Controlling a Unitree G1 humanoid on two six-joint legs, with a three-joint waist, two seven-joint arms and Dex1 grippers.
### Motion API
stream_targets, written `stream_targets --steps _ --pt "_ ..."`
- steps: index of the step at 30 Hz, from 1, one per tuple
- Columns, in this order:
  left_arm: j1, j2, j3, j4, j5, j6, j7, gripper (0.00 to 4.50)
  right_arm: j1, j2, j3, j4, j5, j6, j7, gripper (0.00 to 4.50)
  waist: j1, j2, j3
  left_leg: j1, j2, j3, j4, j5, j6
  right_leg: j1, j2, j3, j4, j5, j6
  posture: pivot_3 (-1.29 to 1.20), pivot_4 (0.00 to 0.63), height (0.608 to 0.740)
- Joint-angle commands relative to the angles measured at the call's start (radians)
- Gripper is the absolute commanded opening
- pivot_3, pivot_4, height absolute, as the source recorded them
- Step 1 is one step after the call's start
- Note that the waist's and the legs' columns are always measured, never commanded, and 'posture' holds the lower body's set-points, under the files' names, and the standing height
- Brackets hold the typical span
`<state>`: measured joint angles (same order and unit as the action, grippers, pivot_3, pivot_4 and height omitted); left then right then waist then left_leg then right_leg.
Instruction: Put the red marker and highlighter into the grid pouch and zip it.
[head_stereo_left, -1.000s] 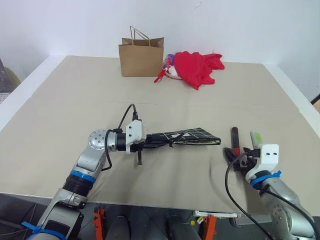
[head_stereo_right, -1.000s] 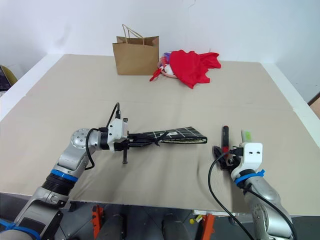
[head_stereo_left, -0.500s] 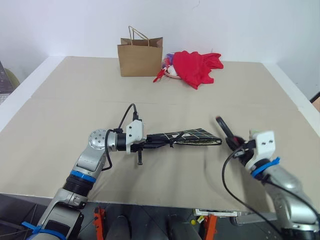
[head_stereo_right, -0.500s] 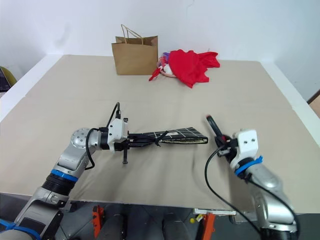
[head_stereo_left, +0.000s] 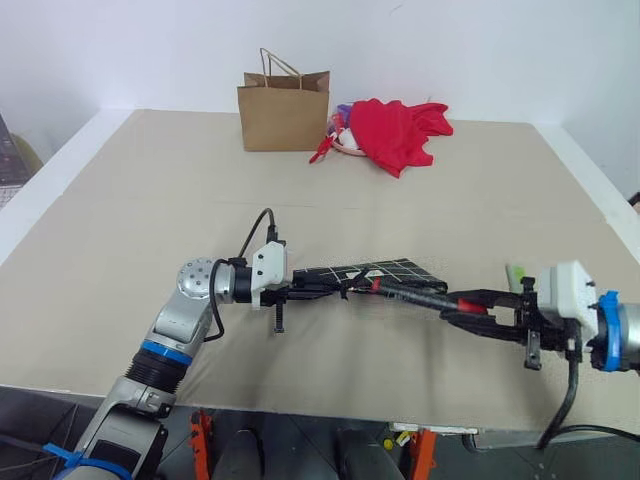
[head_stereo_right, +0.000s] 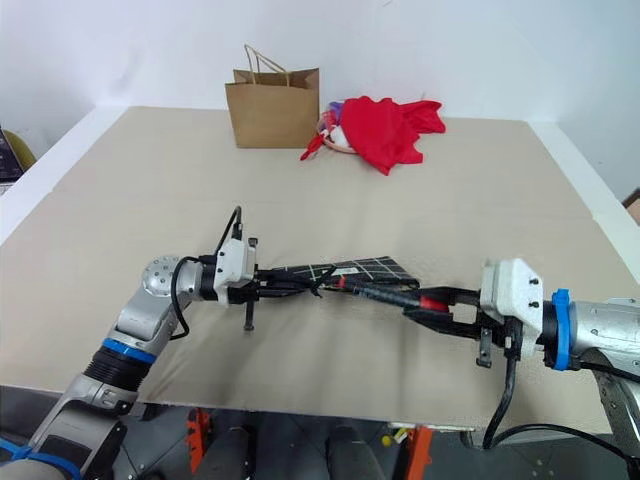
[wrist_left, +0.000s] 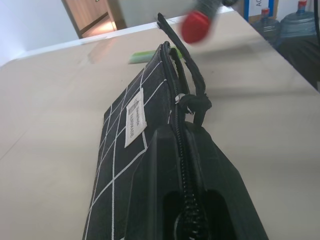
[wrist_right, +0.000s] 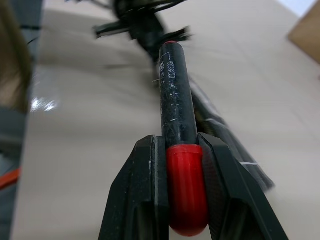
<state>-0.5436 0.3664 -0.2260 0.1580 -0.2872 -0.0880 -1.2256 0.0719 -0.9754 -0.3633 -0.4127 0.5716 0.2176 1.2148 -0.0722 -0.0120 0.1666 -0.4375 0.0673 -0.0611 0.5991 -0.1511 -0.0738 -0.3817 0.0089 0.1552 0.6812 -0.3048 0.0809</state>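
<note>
gripping the black-and-red slim marker (wrist_right: 177, 150), the right gripper (head_stereo_right: 432, 309) aims it at the black white-gridded fabric pouch (head_stereo_left: 385, 271), pinched by the left gripper (head_stereo_left: 300, 292); label print unreadable; light-green highlighter (head_stereo_left: 516, 273) lies at three o'clock.

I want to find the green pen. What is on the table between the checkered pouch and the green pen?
Bare table. In the left wrist view, only tabletop lies between the grid pouch and the highlighter behind it.

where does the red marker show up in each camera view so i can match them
Left eye view: red marker right of centre, level, tip at the grid pouch.
Right eye view: centre, by the pouch's right end.
Left wrist view: red end near the top edge, above the pouch.
Right wrist view: centre, between the right gripper's fingers.
Shared landmark: the grid pouch.
</note>
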Motion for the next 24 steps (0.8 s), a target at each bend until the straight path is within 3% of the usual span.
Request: stream_targets --steps 1,18,24 --pt "0.005 0.001 0.009 -0.054 -0.015 -0.002 0.006 0.00 0.000 -0.025 -0.005 0.051 -0.058 -0.061 0.035 0.57 0.000 0.000 0.000 0.000 0.000 0.000 0.000 0.000 -0.001 0.000 0.000 0.000 0.000 0.000 0.000 0.00 0.150 0.740" --pt "0.026 -0.001 -0.002 -0.103 -0.014 0.010 0.018 0.00 -0.059 -0.020 0.018 0.143 -0.105 -0.053 0.022 0.57 0.000 0.000 0.000 0.000 0.000 0.000 0.001 0.002 -0.003 0.001 0.000 0.001 0.000 0.002 0.001 0.00 0.150 0.740" --pt "0.027 -0.010 -0.012 -0.112 -0.014 0.015 0.023 0.00 -0.140 -0.011 0.124 0.121 -0.133 -0.025 0.007 0.57 -0.001 0.000 0.000 0.000 0.000 0.000 0.001 0.002 -0.003 0.001 0.000 0.001 0.000 0.002 0.001 0.00 0.150 0.740"
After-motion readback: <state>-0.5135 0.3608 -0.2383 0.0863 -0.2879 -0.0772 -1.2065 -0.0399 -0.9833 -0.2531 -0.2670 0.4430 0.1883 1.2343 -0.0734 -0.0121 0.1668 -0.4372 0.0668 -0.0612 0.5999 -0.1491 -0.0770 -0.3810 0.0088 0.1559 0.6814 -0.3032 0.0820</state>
